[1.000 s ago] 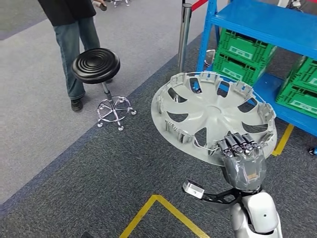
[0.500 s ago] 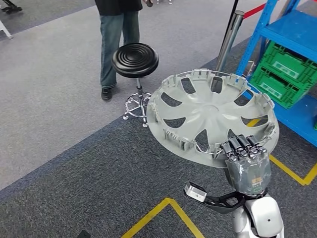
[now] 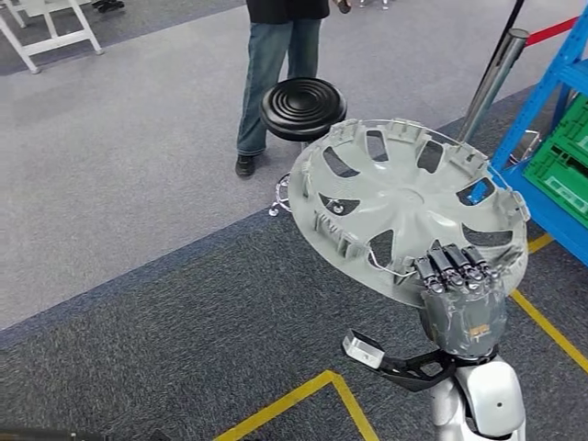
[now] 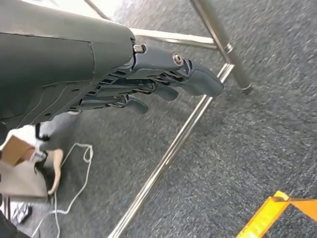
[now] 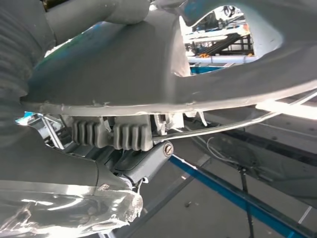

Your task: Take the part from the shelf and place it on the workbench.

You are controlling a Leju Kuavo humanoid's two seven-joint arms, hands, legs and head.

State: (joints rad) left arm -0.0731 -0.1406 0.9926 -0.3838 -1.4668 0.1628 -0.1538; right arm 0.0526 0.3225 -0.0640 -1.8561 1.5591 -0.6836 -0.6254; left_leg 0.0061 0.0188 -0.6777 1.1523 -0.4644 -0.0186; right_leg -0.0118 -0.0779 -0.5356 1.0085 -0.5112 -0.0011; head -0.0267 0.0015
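Note:
The part is a grey plastic wheel cover (image 3: 405, 197) with spoke openings, held nearly flat in front of me, inner side up. My right hand (image 3: 461, 299) grips its near rim, dark fingers curled over the edge. In the right wrist view the cover's underside (image 5: 157, 64) and rim clips loom close above that hand (image 5: 67, 198). My left hand (image 4: 149, 84) hangs over the dark carpet with its fingers stretched out and nothing in them. The blue shelf (image 3: 555, 138) with green crates stands at the right edge.
A person in jeans (image 3: 277, 64) stands behind a black round stool (image 3: 302, 106). A steel post (image 3: 493, 78) with a red barrier stands by the shelf. Yellow floor tape (image 3: 305, 400) crosses the dark carpet. A white frame (image 3: 49, 32) stands far left.
The whole view has swung: shelf, stool and person have slid to the right in the picture, so the camera has turned left. The wheel cover stays in my right hand.

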